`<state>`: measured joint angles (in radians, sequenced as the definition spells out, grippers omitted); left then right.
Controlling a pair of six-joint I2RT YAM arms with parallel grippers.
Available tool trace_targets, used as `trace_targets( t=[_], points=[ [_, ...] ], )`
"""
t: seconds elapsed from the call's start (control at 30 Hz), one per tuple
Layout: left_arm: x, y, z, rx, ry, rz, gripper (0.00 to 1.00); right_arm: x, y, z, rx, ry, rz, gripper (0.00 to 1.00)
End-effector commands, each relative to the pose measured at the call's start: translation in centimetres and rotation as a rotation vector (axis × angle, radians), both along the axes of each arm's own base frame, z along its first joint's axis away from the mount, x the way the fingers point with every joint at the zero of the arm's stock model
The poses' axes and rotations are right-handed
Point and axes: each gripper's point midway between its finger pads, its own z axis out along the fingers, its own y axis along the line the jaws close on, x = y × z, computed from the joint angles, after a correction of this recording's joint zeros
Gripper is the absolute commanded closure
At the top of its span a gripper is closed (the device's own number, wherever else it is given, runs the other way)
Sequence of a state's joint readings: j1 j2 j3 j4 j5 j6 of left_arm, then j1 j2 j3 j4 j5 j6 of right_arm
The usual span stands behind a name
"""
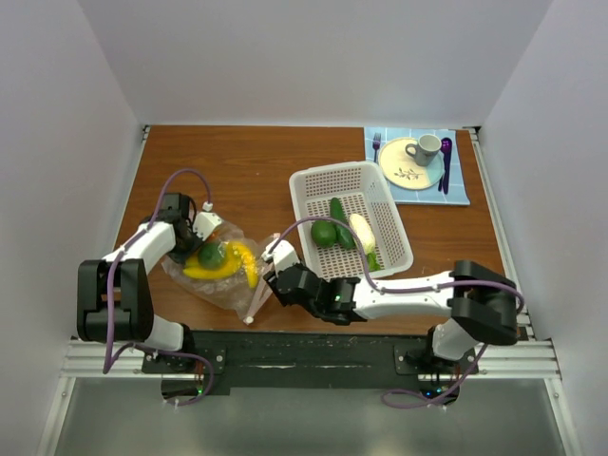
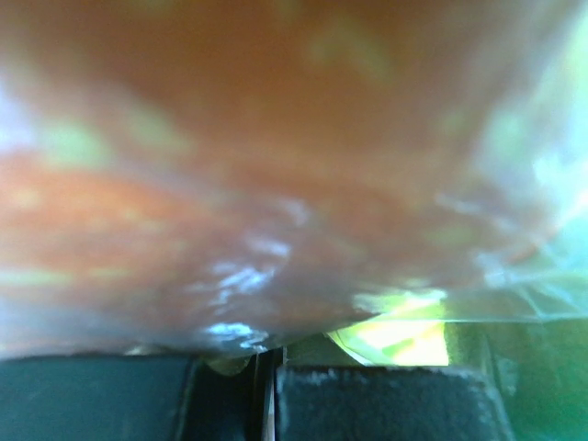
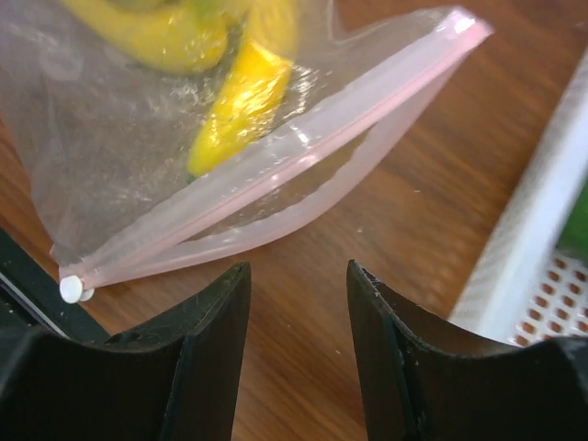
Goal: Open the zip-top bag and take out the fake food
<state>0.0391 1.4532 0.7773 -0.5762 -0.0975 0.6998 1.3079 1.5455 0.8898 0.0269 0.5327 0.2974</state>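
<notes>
Left arm [image 1: 142, 247] is seen folded at the bench's near-left corner, the left pincer [image 1: 203, 231] closed tight on the zip-top bag [image 1: 228, 285]. Right arm [image 1: 408, 294] is stretched leftward along the near edge, the right pincer [image 3: 299, 340] held low with fingers spread apart.

White basket [image 1: 328, 171] sits mid-frame on the wooden table [image 1: 237, 171], and top right there's a blue mat [image 1: 459, 192] with a plate [image 1: 399, 171], a grey mug [image 1: 425, 148], a fork [image 1: 376, 145] and a purple spoon [image 1: 446, 161].
</notes>
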Motion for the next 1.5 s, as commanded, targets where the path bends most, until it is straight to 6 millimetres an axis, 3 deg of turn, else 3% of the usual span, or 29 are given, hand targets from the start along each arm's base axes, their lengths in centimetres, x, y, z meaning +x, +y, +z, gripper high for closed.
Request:
trace_targets(
  t=[0.0, 0.03, 0.13, 0.43, 0.47, 0.53, 0.73, 0.9, 1.0, 1.13, 1.27, 1.47],
  points=[
    [-1.8, -0.2, -0.7, -0.017, 0.059, -0.007, 1.00, 0.5, 3.8, 1.5, 0.111, -0.013, 0.037, 0.48],
    [-1.7, -0.2, -0.7, -0.018, 0.058, -0.006, 1.00, 0.5, 4.2, 0.3, 0.087, -0.004, 0.039, 0.48],
    [-1.8, -0.2, -0.7, -0.020, 0.059, -0.006, 1.00, 0.8, 5.5, -0.3, 0.091, -0.001, 0.039, 0.46],
    [-2.0, -0.2, -0.9, -0.024, 0.064, -0.004, 1.00, 1.2, 8.8, -1.1, 0.166, 0.020, 0.034, 0.22],
    [-2.0, -0.3, -0.9, -0.023, 0.065, -0.007, 1.00, 1.4, 9.0, -1.9, 0.154, 0.018, 0.024, 0.20],
    [-2.1, -0.3, -0.8, -0.028, 0.065, -0.007, 1.00, 1.9, 9.6, -1.8, 0.150, 0.008, 0.007, 0.19],
    [-3.2, -1.4, 0.3, -0.086, 0.081, -0.032, 1.00, 3.1, 11.2, -4.2, 0.096, 0.012, -0.019, 0.20],
    [-3.7, -2.6, 4.0, -0.158, 0.066, -0.080, 1.00, 3.6, 10.2, -6.3, 0.067, 0.031, -0.062, 0.32],
    [-4.0, -3.0, 6.2, -0.189, 0.058, -0.110, 1.00, 3.6, 8.8, -7.0, 0.066, 0.029, -0.087, 0.48],
    [-4.6, -3.5, 8.6, -0.235, 0.072, -0.145, 1.00, 3.3, 7.4, -6.4, 0.084, 0.025, -0.103, 0.72],
    [-3.4, -3.7, 11.0, -0.258, 0.012, -0.151, 1.00, 3.1, 6.3, -4.3, 0.130, 0.011, -0.115, 0.80],
    [-2.2, -2.3, 10.7, -0.210, -0.025, -0.111, 1.00, 1.4, 4.4, -2.6, 0.154, 0.039, -0.106, 0.80]
  ],
)
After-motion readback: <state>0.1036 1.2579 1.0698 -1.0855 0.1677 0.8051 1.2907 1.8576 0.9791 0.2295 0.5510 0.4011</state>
